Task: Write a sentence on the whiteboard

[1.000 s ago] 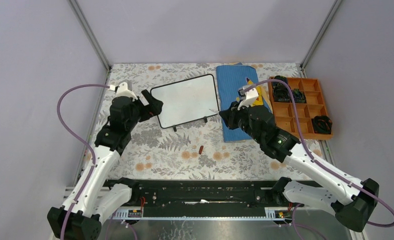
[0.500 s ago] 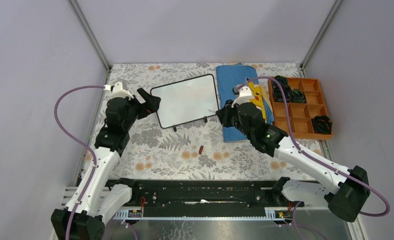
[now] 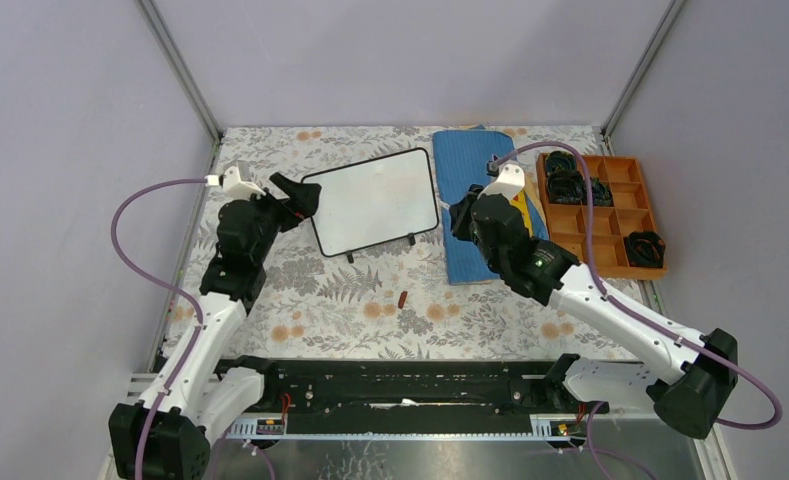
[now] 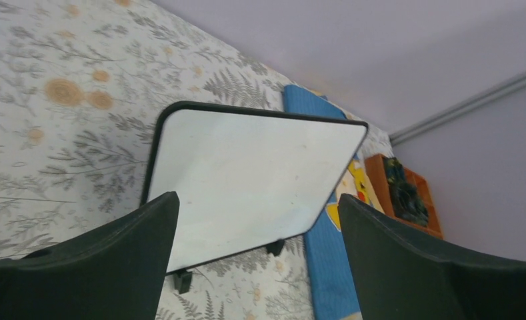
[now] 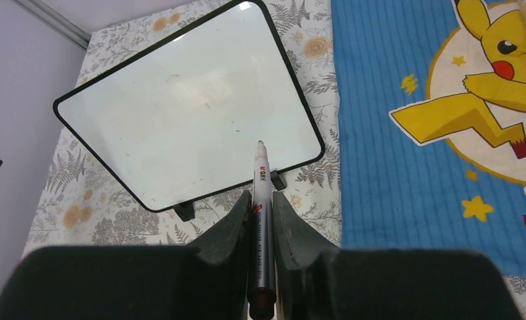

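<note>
From above: the whiteboard (image 3: pixel 372 200) sits toward the back of the flowered tabletop (image 3: pixel 310 300), a little askew. Its right edge is just beside the blue cloth (image 3: pixel 465 175) and its face is blank, so there's no sentence on it yet. The left jaws stand wide apart at the board's left edge; I can't tell from here whether they touch the rim. The right jaws hang off the board's right side, over the cloth. A small red piece (image 3: pixel 402 298) lies alone nearer the arms (the pen's cap, I'd guess).

Left wrist view now: the left jaws are spread, and the board (image 4: pixel 247 180) shows between them, farther off and not gripped. That's my first worry. The board rides on small feet (image 4: pixel 182 280), and if writing starts with nothing steadying it, the tip's push could skid or rock it.

Right wrist view: the right jaws are clamped on a marker (image 5: pixel 259 170), its bare tip pointing at the near right corner of the board (image 5: pixel 180 113). The barrel is thin and round, so pressure might swivel it in the grip and smear the letters. Starting this close to the corner also risks running off the rim onto the cloth (image 5: pixel 393 107).
</note>
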Robot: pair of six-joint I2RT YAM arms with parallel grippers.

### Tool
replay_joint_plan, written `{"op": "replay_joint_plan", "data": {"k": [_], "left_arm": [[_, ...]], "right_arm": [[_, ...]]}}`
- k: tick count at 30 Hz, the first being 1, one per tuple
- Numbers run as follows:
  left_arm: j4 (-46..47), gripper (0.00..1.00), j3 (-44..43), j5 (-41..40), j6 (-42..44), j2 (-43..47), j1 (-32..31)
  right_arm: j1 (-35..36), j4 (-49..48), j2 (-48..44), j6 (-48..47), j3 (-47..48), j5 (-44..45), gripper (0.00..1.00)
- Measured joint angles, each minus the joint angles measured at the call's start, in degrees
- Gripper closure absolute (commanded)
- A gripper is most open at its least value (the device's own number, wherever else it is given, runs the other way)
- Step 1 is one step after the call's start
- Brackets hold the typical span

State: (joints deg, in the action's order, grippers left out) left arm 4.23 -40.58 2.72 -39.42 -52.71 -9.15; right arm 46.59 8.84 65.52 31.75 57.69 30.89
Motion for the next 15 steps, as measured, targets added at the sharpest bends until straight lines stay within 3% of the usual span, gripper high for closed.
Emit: {"op": "replay_joint_plan", "data": {"k": [7, 15], "left_arm": [[-0.17, 0.01, 1.99, -3.91, 4.37, 0.90, 2.45], [2.62, 0.01, 2.03, 9.44, 2.38, -7.58, 9.90]], "right_arm": [[0.02, -0.55, -0.79, -0.24, -0.37, -0.07, 1.00], [0.04, -2.73, -3.41, -8.22, -3.50, -3.85, 1.00]]}}
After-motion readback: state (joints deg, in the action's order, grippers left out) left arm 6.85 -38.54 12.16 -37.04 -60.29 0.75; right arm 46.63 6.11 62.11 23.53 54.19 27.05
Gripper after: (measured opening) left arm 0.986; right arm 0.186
